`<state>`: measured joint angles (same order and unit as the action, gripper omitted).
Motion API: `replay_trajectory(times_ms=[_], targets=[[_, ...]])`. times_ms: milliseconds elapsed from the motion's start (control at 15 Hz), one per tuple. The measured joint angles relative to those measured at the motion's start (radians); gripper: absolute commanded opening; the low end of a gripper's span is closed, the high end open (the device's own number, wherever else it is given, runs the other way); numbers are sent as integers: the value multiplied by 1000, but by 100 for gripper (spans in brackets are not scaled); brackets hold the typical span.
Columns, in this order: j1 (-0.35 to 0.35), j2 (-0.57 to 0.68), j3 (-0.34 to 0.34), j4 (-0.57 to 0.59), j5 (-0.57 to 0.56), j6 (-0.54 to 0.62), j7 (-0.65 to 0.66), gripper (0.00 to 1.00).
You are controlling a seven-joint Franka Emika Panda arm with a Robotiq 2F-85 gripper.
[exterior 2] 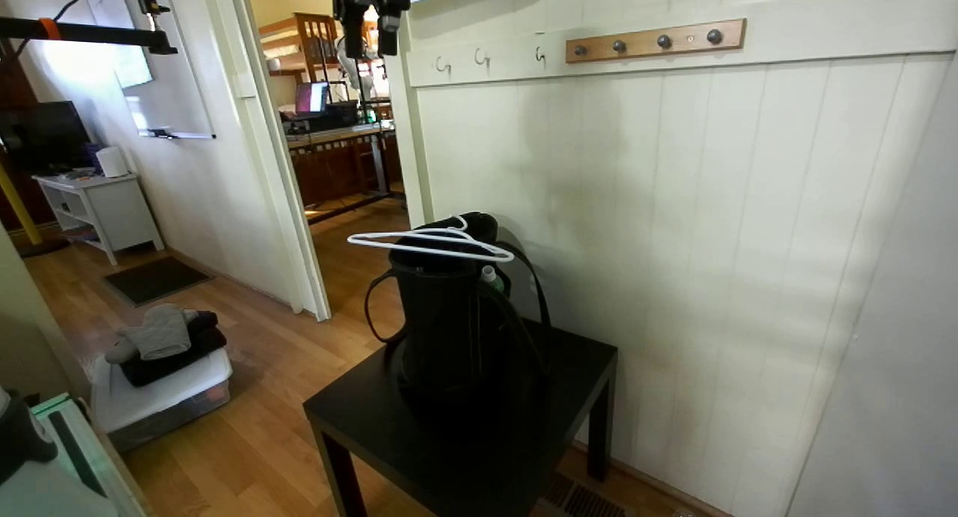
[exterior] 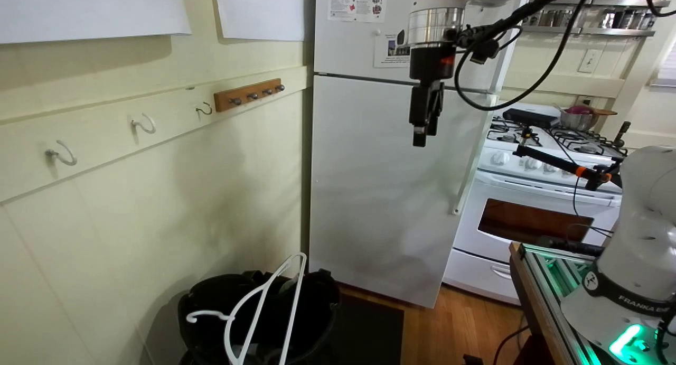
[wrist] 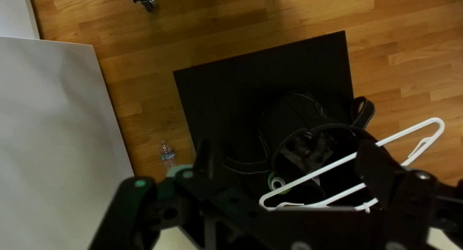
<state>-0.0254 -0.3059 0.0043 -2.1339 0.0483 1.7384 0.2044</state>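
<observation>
My gripper (exterior: pixel 425 133) hangs pointing down in front of the white refrigerator door; its fingers also show apart in an exterior view (exterior 2: pixel 370 44) and in the wrist view (wrist: pixel 289 159). It is open, with nothing seen between the fingers. Below it, a white plastic hanger (wrist: pixel 312 174) lies across the open top of a black bag (exterior 2: pixel 441 330); the hanger also shows in both exterior views (exterior: pixel 294 308) (exterior 2: pixel 430 250). The bag stands on a low black table (exterior 2: pixel 479 457). A green bottle with a white neck (wrist: pixel 277 183) is at the bag's side. The fingers are well above the hanger, apart from it.
A wooden peg rack (exterior: pixel 249 94) and several single hooks (exterior: pixel 143 124) are on the cream wall. The refrigerator (exterior: pixel 380 185) stands by a stove (exterior: pixel 533 196). A clear bottle (wrist: pixel 167 156) lies on the floor. A lidded bin (exterior 2: pixel 168 393) has folded cloth on its lid.
</observation>
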Motion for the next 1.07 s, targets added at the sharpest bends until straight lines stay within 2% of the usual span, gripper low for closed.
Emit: replay_trajectory(times_ms=[733, 1067], targets=[[-25, 205, -10, -43, -3, 258, 165, 100], [-27, 242, -16, -46, -3, 282, 194, 100]])
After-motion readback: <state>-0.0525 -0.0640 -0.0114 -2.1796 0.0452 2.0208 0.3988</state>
